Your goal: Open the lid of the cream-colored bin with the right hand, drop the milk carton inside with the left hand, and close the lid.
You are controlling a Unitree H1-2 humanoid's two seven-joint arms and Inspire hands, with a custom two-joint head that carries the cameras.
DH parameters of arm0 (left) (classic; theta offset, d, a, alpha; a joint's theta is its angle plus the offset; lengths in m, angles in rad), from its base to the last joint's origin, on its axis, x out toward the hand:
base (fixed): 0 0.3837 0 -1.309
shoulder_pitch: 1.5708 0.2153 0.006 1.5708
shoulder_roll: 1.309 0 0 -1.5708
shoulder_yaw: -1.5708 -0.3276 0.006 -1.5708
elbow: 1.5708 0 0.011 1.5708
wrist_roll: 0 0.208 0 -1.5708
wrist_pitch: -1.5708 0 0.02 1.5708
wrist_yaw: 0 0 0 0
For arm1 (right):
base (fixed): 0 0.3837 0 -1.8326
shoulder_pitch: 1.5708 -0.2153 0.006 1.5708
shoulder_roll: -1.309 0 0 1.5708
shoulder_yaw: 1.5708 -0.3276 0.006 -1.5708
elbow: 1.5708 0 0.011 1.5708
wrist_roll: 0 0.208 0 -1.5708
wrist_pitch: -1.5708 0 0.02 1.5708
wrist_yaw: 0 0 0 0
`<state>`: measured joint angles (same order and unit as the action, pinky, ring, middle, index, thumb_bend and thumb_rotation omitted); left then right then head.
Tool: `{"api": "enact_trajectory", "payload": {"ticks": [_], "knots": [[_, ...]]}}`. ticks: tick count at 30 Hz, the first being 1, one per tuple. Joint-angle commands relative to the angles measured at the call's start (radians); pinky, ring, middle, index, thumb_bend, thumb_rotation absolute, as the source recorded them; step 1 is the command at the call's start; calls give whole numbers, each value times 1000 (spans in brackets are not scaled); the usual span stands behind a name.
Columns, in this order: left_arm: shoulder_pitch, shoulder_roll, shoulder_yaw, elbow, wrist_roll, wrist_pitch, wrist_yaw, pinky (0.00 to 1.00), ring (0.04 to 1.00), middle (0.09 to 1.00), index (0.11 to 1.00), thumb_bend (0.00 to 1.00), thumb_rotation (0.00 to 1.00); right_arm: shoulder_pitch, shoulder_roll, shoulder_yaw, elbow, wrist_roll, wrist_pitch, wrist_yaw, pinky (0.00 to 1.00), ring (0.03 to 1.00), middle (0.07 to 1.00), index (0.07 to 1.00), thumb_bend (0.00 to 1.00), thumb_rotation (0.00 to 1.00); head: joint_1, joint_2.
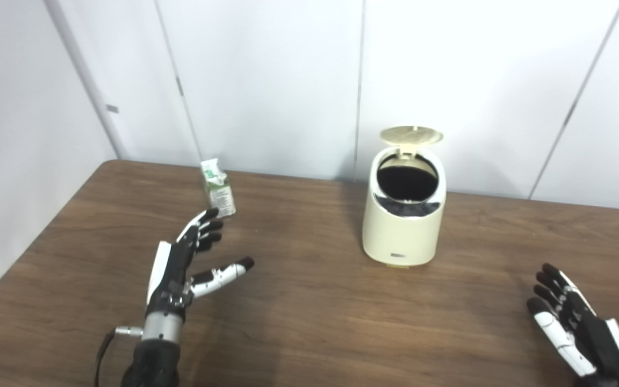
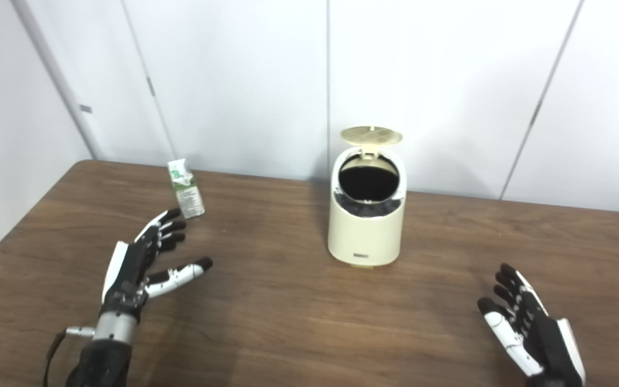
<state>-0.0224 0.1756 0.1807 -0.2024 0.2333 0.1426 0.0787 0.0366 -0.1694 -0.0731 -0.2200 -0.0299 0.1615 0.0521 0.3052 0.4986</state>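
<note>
The cream-colored bin (image 1: 403, 215) is standing just right of the frame's centre on the brown table (image 1: 309, 322), its round lid (image 1: 411, 135) tipped up and back, showing the dark opening. The milk carton (image 1: 217, 188) is standing upright at the upper left, near the table's far edge, well apart from the bin. The left hand (image 1: 186, 263) is hovering in the lower left with its fingers spread and holding nothing; its fingertips (image 1: 211, 214) are reaching just below the carton, and contact cannot be told. The right hand (image 1: 573, 317) is resting low in the bottom right corner, released, fingers apart, well away from the bin
</note>
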Motion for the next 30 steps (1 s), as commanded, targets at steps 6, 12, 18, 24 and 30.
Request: {"api": "enact_trajectory", "payload": {"ticks": [6,12,18,24,30], "knots": [[-80,62,37,7,24,7,25,824,786,817,892,764,206,-12,-14,-4,-41,0,16,5,850,891,901,903,500,655,44,-20],[-125,110,28,20,75,76,13,746,787,842,907,759,245,-13,-18,-4,-44,7,13,15,829,880,899,906,461,652,54,-23],[-196,177,8,85,122,127,1,697,806,858,926,803,252,-14,-16,-7,-40,29,8,23,822,876,898,899,440,622,59,-20],[-248,230,-34,153,149,109,-8,698,831,899,927,803,226,-13,-14,3,-49,11,25,15,838,878,897,908,459,648,55,-20],[-315,265,-55,240,152,97,-5,703,826,903,933,792,179,-11,-10,6,-52,6,29,13,830,879,897,909,474,656,53,-18]]}}
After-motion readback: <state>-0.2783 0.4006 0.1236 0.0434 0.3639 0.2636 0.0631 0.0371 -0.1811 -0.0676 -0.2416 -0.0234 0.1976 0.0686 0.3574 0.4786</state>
